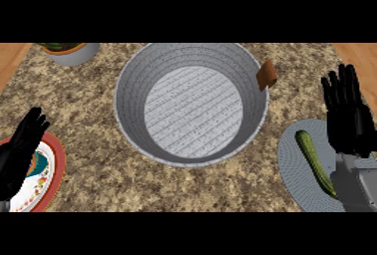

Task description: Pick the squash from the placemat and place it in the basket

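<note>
The squash (315, 162), long, green and slim, lies on the grey placemat (294, 172) at the right near part of the tabletop (95, 124), its far tip pointing toward the middle and its near end running under the right forearm. The right robot hand (347, 112) hangs just to the right of the squash, its fingers straight and spread, pointing far; it has hold of nothing. The basket (132, 74), a large grey round tub with a small brown tab (267, 74) on its right rim, stands in the middle, just left of the placemat. The left robot hand (21, 149) rests open at the left edge, over a plate (52, 172) with a red rim. A small pot (72, 52) sits at the far left. The picking step looks not yet begun: the squash is untouched. The next move likely calls for the right robot hand to shift left over the squash, lower, and curl its fingers across the narrow body before lifting it left into the basket.
</note>
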Robot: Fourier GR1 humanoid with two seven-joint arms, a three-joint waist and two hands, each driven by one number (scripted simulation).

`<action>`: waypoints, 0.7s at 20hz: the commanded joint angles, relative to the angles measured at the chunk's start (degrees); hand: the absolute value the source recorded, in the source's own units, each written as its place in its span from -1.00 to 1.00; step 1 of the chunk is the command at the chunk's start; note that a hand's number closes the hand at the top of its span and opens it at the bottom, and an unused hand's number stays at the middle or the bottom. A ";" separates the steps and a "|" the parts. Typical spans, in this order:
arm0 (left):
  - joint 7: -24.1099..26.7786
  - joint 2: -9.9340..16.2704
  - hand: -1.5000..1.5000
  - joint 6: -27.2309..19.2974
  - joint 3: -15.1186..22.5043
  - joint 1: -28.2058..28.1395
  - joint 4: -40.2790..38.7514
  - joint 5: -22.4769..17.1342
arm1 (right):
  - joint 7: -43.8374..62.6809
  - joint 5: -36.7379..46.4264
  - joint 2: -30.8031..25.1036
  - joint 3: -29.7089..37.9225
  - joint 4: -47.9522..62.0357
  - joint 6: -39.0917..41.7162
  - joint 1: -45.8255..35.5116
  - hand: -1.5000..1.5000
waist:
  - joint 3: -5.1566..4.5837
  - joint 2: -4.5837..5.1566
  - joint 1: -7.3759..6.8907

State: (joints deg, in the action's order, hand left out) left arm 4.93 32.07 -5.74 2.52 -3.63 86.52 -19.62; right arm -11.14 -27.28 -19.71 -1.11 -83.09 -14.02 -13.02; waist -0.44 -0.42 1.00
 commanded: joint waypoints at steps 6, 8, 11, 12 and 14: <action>-6.75 5.05 0.00 -4.69 2.04 -3.82 -6.78 9.09 | -28.06 8.44 -0.85 -6.55 -24.44 13.24 1.02 1.00 | 0.83 -2.14 4.10; -7.11 3.89 0.00 -3.47 2.76 -4.85 -6.91 7.64 | -30.31 18.26 -6.77 -4.86 -23.09 10.34 0.28 -1.00 | -0.18 -2.57 5.15; -8.15 3.84 0.00 -5.28 2.42 -6.34 -8.50 8.53 | -37.42 25.07 -2.76 -0.37 -25.67 -1.55 5.74 -1.00 | 0.51 -2.52 9.24; -9.05 3.69 0.00 -5.74 2.43 -6.96 -8.80 8.50 | -38.61 26.31 -1.28 2.54 -25.94 -6.21 7.60 -1.00 | 0.70 -2.44 10.51; -8.95 3.40 0.00 -6.83 1.99 -7.87 -9.41 8.71 | -39.89 27.26 2.15 7.27 -25.61 -13.54 12.71 -1.00 | 0.97 -2.47 13.57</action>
State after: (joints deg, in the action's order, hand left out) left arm -2.93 35.43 -11.01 4.77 -9.65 78.67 -11.66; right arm -45.70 -5.83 -20.32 0.27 -106.94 -17.00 -6.24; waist 0.29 -2.73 10.17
